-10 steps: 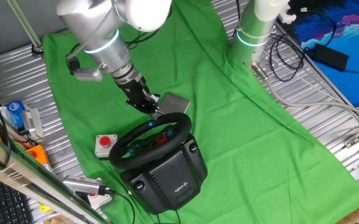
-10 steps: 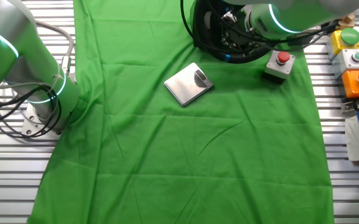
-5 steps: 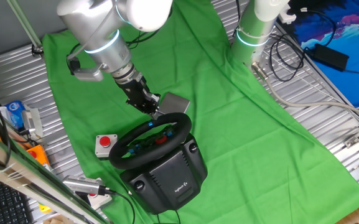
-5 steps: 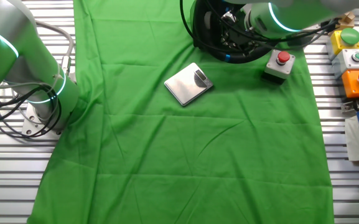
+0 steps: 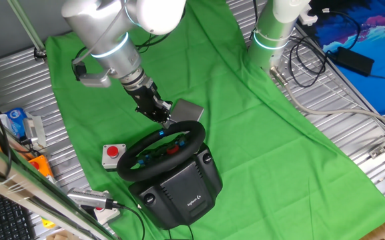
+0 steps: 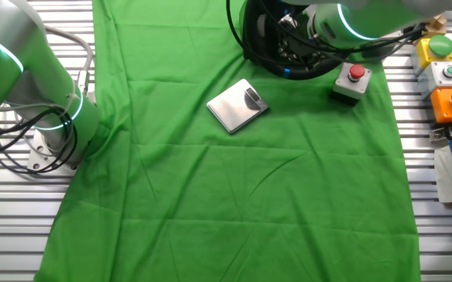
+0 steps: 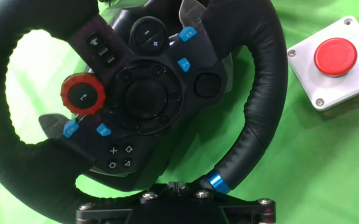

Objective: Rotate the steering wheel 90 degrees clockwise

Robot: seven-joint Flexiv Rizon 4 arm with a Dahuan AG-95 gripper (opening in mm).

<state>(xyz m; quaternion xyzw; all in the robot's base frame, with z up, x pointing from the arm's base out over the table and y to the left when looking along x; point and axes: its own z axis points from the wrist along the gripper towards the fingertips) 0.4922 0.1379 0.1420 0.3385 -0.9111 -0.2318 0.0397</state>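
The black steering wheel stands on its bulky black base at the near side of the green cloth. In the hand view its rim and its hub with blue and red buttons fill the frame, and a blue stripe marks the rim. My gripper sits at the far top of the rim. In the hand view the gripper is shut empty at the rim just left of the blue stripe. In the other fixed view only part of the wheel shows at the top edge.
A small grey box with a red button lies left of the wheel; it also shows in the hand view. A flat grey plate lies just right of the gripper. A second arm's base stands at the back. Button boxes lie beside the cloth.
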